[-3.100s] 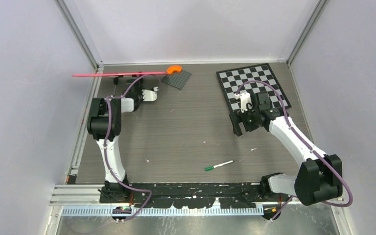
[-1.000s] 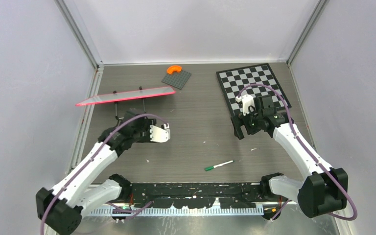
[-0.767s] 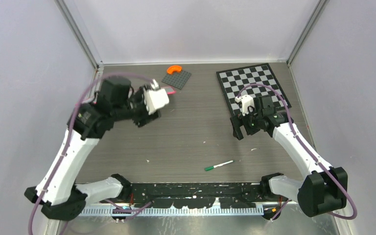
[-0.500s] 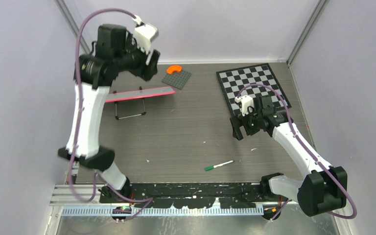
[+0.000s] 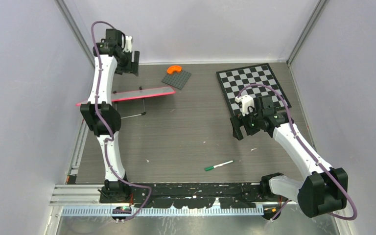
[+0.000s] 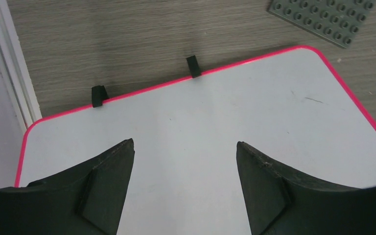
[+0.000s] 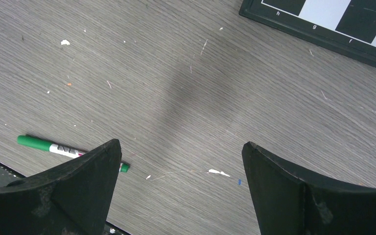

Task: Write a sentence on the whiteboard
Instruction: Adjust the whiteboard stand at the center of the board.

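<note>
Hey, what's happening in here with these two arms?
The job is writing on the whiteboard, which is blank. The left end effector hangs open above it, holding nothing. The right end effector, also open, hovers over the table near the green marker, which lies ungripped.

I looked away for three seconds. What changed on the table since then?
The left arm swung toward the near edge, then up and back; the left gripper now hangs open above the whiteboard, holding nothing. The whiteboard, earlier edge-on farther back, now leans nearer on its wire stand, no lettering on it. The right gripper edged slightly nearer, open. The green marker, chessboard and grey baseplate stayed put.
</note>
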Robot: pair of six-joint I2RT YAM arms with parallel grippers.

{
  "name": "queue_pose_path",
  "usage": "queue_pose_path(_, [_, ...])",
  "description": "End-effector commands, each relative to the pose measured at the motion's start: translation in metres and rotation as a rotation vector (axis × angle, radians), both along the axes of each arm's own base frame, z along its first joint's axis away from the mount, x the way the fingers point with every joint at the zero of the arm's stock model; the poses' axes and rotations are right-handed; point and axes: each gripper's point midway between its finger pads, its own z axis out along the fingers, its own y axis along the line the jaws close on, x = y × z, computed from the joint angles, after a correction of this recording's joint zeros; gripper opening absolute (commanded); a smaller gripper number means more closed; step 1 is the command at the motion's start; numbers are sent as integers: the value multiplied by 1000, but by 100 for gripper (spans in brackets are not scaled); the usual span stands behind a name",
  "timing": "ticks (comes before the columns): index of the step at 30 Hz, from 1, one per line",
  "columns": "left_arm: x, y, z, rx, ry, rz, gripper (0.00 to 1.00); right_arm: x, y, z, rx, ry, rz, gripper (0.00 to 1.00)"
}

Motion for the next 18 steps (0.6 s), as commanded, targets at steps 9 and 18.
queue_pose_path(9, [42, 31, -81, -4, 54, 107, 78, 5, -1, 4, -4, -18, -7, 97])
queue_pose_path(18, [27, 3, -125, -139, 203, 43, 75, 5, -3, 0, -17, -9, -12, 97])
